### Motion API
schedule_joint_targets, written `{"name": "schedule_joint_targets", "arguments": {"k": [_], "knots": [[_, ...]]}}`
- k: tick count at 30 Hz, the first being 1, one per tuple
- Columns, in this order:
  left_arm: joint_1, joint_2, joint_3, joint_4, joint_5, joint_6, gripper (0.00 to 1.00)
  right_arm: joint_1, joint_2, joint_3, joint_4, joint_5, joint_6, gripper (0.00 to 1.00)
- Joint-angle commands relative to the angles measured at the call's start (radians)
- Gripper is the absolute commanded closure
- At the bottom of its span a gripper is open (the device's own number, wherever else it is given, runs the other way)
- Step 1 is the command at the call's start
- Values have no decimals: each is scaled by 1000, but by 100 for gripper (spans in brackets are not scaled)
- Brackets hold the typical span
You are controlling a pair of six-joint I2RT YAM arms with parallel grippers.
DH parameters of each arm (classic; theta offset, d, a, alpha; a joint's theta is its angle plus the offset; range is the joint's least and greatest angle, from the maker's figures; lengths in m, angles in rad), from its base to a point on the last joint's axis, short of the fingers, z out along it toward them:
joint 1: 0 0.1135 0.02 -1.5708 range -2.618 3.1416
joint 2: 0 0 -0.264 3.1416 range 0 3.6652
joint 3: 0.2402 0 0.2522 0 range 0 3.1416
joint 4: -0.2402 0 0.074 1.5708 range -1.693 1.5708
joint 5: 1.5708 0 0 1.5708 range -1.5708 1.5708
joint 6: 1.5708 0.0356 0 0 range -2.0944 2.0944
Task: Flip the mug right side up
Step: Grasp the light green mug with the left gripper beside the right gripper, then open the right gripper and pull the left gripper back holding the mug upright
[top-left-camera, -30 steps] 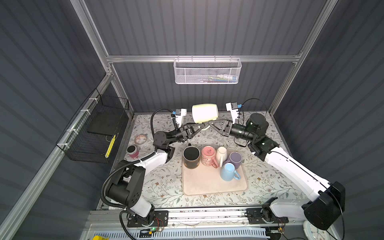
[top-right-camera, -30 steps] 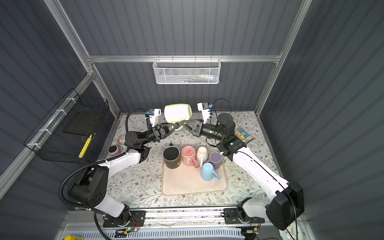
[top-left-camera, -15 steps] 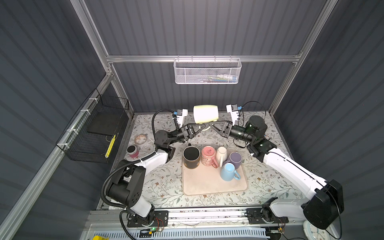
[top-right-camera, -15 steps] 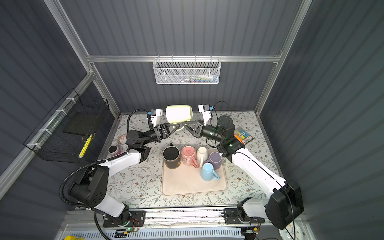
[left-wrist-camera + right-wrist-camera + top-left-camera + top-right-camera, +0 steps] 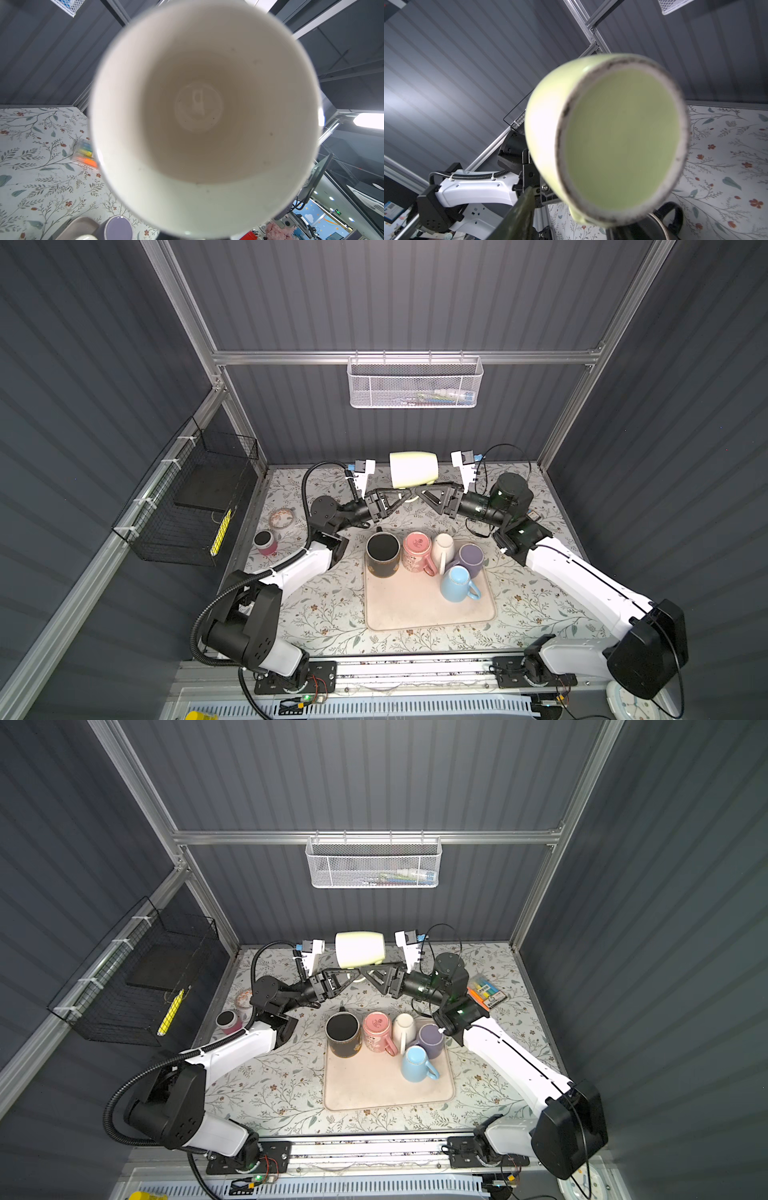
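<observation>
Your left gripper pinches the mug handle; right gripper looks parted. Draw it clear rightward before rolling the mouth upward.

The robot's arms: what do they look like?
Left arm and right arm: white shells, round black joints. Each ends in black triangular fingers beside a small white camera block. A ribbed black hose follows the left; thin black cables loop near the right.

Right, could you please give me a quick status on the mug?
Left gripper shut on pale green ceramic mug, at the handle. Right gripper apparently open beside it. Mug aloft, lying sideways, not yet upright. Nothing in the way.
</observation>
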Motion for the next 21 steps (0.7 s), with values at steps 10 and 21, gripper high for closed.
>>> {"name": "schedule_joint_targets", "arguments": {"k": [10, 21], "knots": [[-3, -153, 20, -380, -181, 305, 100, -20, -49, -57, 26, 30, -58, 31], [-1, -262, 31, -729, -444, 510, 100, -24, -77, -139, 23, 59, -81, 30]]}}
